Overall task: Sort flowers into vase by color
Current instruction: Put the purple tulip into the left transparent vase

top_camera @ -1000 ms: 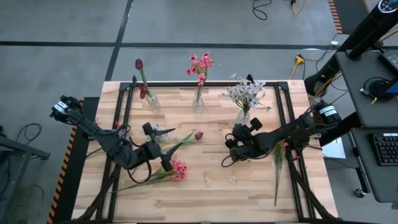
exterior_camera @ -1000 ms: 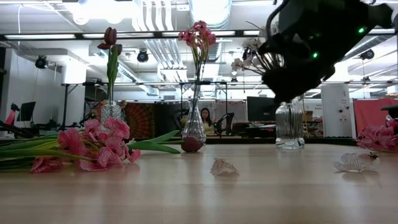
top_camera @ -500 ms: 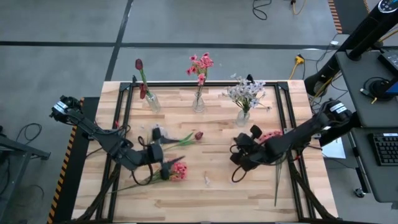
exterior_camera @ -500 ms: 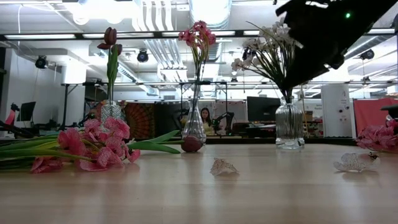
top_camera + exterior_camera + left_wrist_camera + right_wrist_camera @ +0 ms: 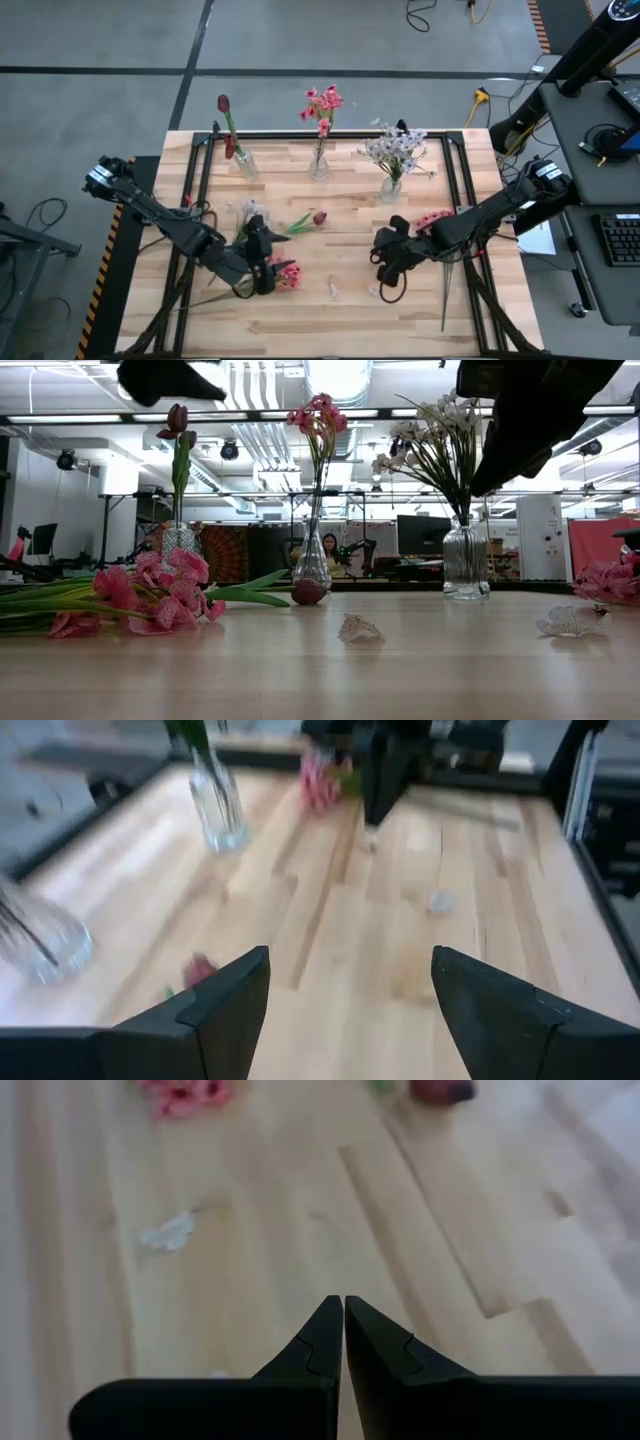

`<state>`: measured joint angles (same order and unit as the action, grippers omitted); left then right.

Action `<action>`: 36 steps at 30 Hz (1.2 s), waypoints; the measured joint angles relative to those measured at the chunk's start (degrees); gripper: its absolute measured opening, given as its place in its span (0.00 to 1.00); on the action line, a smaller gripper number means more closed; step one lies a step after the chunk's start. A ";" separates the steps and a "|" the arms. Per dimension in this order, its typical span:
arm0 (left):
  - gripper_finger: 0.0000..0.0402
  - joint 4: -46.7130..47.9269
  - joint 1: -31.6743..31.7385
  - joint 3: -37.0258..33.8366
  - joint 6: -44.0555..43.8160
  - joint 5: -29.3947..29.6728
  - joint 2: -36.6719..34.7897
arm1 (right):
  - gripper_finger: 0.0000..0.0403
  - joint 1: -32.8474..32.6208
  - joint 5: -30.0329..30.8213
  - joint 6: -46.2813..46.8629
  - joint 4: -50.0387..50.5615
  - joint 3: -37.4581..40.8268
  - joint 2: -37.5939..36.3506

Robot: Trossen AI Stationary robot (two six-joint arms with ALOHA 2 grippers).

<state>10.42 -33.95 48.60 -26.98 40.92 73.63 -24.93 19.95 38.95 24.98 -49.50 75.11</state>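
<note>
Since a second ago the left gripper (image 5: 262,262) has slid toward the table's front and now hangs over the pink blooms (image 5: 287,273) lying on the wood; the right gripper (image 5: 390,262) has dropped back from the white-spray vase (image 5: 390,187) toward the front as well. The left fingers (image 5: 225,998) stand wide apart with nothing between them. The right fingers (image 5: 318,1342) are pressed tip to tip, holding nothing.

A loose dark red tulip (image 5: 319,217) lies just past the left gripper, its stem running under the arm. More pink flowers (image 5: 433,219) lie beside the right arm, partly covered by it.

The low view cuts both grippers off at its upper edge, showing only dark shapes. It alone shows two pale scraps (image 5: 360,628) on the boards in profile.
</note>
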 joint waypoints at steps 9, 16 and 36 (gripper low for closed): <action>0.65 7.29 0.47 0.37 -9.75 -7.82 7.77 | 0.02 -0.58 -7.82 0.10 -2.09 0.00 2.22; 0.65 13.99 4.28 1.75 -16.03 -16.45 12.65 | 0.02 -0.98 -14.17 0.01 -1.49 0.02 3.66; 0.53 22.08 20.61 5.69 -3.89 -17.97 22.78 | 0.02 -0.96 -12.00 -0.08 -3.46 0.07 4.87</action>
<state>32.50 -13.34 54.29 -30.87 22.96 96.41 -25.89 7.94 38.87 21.52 -49.43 79.99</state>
